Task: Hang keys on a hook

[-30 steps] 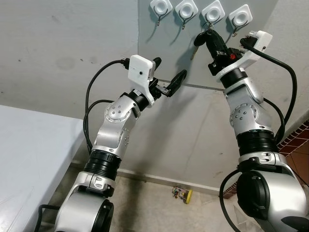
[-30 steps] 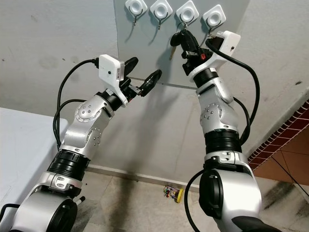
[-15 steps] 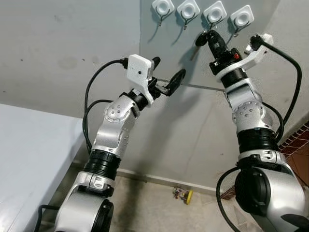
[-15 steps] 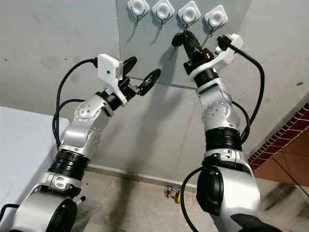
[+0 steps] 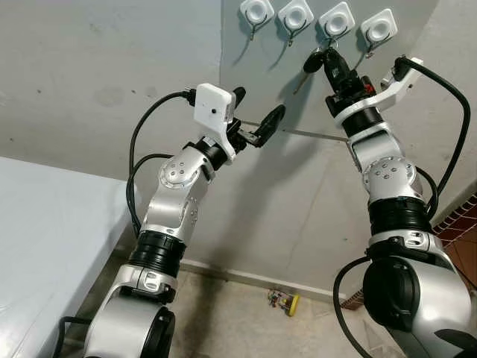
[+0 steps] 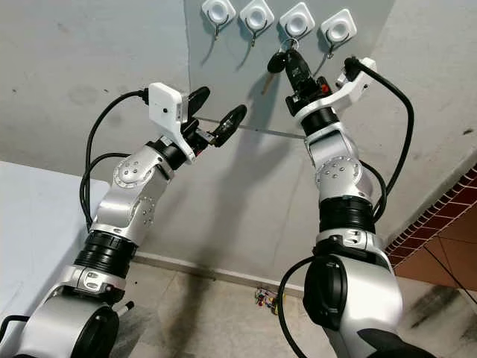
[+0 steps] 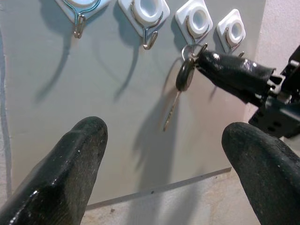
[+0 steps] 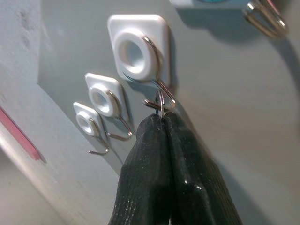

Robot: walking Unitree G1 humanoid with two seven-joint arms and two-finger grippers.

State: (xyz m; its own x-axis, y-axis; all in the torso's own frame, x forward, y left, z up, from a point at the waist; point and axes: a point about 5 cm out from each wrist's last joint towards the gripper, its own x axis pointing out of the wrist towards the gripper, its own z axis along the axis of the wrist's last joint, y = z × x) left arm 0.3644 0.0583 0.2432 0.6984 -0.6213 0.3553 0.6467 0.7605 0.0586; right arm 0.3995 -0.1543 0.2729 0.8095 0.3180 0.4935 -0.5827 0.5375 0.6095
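Four white square hooks sit in a row high on a grey wall panel (image 5: pixel 246 82). My right gripper (image 5: pixel 330 54) is raised to the third hook (image 5: pixel 337 20) from the left and is shut on the key ring (image 8: pixel 161 104). The ring sits right at this hook's metal curl (image 8: pixel 165 91); I cannot tell whether it is looped over it. A black-headed key (image 7: pixel 185 75) dangles below the ring against the panel. My left gripper (image 5: pixel 257 108) hovers open lower and to the left, pointing at the panel with nothing in it.
A white flat surface (image 5: pixel 45 224) lies at the lower left. A small yellow object (image 5: pixel 283 300) rests on the floor by the wall base. Red-brown tiles (image 5: pixel 463 216) show at the right edge. The other three hooks hang bare.
My right gripper has turned a little but barely moved, keeping the ring at the third hook. The left arm has stayed put.
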